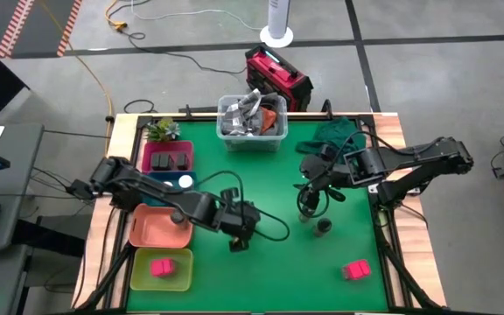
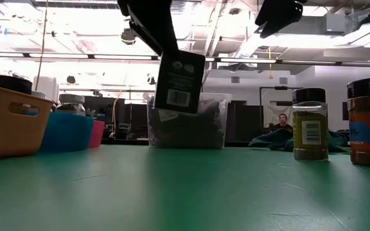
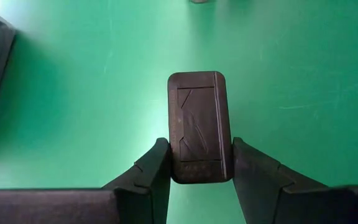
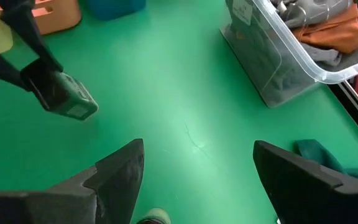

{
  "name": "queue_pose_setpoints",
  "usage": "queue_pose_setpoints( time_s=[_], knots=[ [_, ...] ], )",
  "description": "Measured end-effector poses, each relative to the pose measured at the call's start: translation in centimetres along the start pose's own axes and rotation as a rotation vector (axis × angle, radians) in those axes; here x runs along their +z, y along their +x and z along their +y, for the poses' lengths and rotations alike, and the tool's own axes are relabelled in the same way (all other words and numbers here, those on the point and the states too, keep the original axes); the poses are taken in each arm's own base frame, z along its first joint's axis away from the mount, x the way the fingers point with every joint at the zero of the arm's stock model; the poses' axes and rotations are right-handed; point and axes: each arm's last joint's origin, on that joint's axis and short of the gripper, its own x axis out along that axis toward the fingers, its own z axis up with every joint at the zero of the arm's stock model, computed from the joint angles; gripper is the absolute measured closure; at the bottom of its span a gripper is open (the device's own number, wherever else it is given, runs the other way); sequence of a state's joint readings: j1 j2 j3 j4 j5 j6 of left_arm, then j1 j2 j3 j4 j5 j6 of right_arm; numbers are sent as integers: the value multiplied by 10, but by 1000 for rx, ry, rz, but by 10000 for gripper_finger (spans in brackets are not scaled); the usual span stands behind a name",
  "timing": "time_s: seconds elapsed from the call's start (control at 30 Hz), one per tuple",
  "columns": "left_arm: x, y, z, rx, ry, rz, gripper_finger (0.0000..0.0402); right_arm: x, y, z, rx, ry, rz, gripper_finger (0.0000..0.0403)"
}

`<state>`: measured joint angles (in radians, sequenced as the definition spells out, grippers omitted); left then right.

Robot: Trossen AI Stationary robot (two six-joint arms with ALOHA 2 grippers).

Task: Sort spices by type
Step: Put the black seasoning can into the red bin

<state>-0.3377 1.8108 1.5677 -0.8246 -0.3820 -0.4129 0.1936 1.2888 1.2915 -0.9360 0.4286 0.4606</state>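
My left gripper (image 3: 199,157) is shut on a black rectangular box (image 3: 199,124) above the green table's middle (image 1: 239,234). My right gripper (image 4: 197,165) is open and empty, hanging over two dark-lidded round jars (image 1: 305,211) (image 1: 323,226) that stand upright on the mat. They also show in the low view (image 2: 310,125) (image 2: 368,122). A pink-red box (image 1: 355,270) lies on the mat near the front right. Another pink-red box (image 1: 160,267) lies in the yellow-green tray. Black boxes (image 1: 171,160) lie in the pink tray, and a white-topped jar (image 1: 185,182) stands in the blue tray. My left gripper pinches the black box by its two long narrow sides (image 3: 174,163), near one end, between its two fingers (image 3: 154,168). The fingers come from above, pointing down. The box (image 2: 180,80) hangs below them, slightly tilted and lifted clear of the mat.
Four trays line the left side: pink (image 1: 151,149), blue (image 1: 166,182), orange (image 1: 156,229), yellow-green (image 1: 138,271). A clear bin (image 1: 274,140) of cloth stands at the far middle. A dark green cloth (image 1: 339,133) lies far right. Open mat lies at the front middle.
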Motion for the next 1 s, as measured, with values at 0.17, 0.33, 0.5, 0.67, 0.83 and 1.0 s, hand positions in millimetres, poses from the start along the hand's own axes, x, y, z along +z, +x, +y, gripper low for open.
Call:
queue_pose_setpoints(
  time_s=[0.17,0.33,0.5,0.67,0.83,1.0],
  knots=[
    [-1,-7,7,27,-20,10,266,0,0,0,-1,-18,2,75],
    [-4,-21,17,99,-60,7,266,1,1,-3,-10,-15,4,75],
    [-8,-43,32,179,-68,6,266,3,3,-7,-24,-5,3,75],
    [-16,-67,57,235,-117,-10,266,5,4,-8,-21,-7,-13,75],
    [-41,-89,89,298,-250,-71,266,7,4,-7,-15,-5,-27,75],
    [-72,-109,121,384,-405,-161,266,7,3,-6,-9,-6,-33,75]
  ],
)
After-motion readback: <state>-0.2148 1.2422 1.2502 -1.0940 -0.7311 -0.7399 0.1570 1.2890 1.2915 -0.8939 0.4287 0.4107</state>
